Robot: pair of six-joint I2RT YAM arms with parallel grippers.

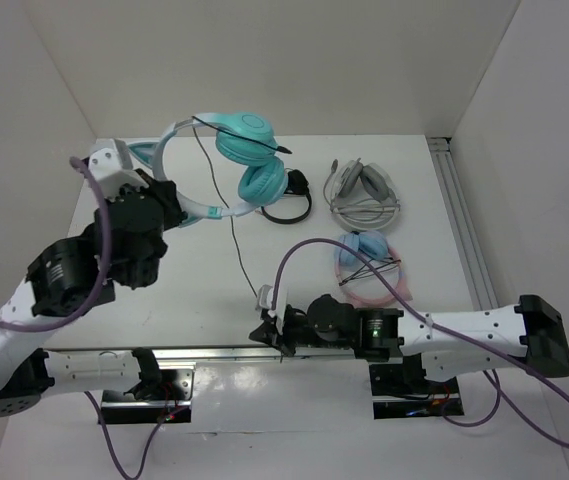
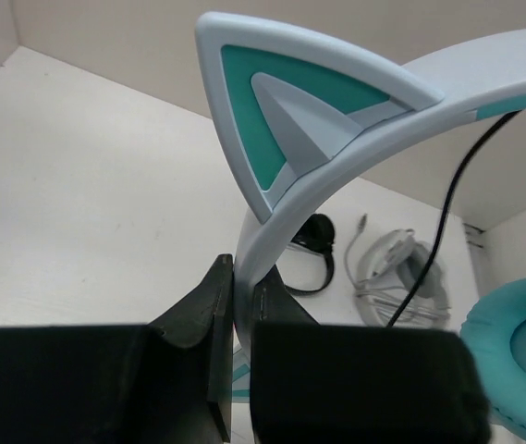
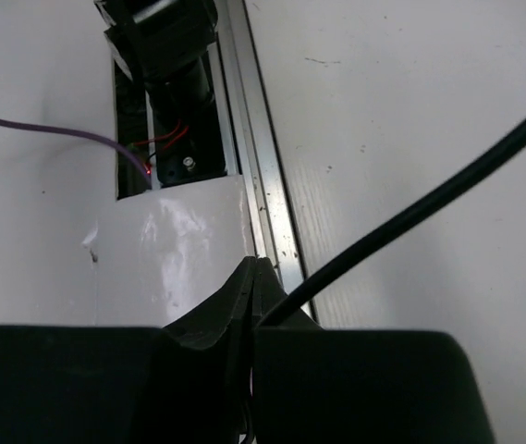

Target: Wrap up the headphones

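The teal headphones (image 1: 248,150) are lifted at the back of the table, ear cups right and white-and-teal headband curving left. My left gripper (image 1: 168,200) is shut on the headband. In the left wrist view the band with a cat ear (image 2: 290,120) rises from between my closed fingers (image 2: 242,289), and a teal ear cup (image 2: 521,361) shows at the right. The thin black cable (image 1: 234,240) runs from the headphones down to my right gripper (image 1: 262,325), which is shut on it near the front rail. In the right wrist view the cable (image 3: 410,217) leaves my closed gripper (image 3: 255,277).
Small black headphones (image 1: 296,203), grey-white headphones (image 1: 364,190) and pink-and-blue headphones (image 1: 369,265) lie right of centre. An aluminium rail (image 1: 464,220) runs along the right side and another (image 1: 204,352) along the front edge. White walls enclose the table.
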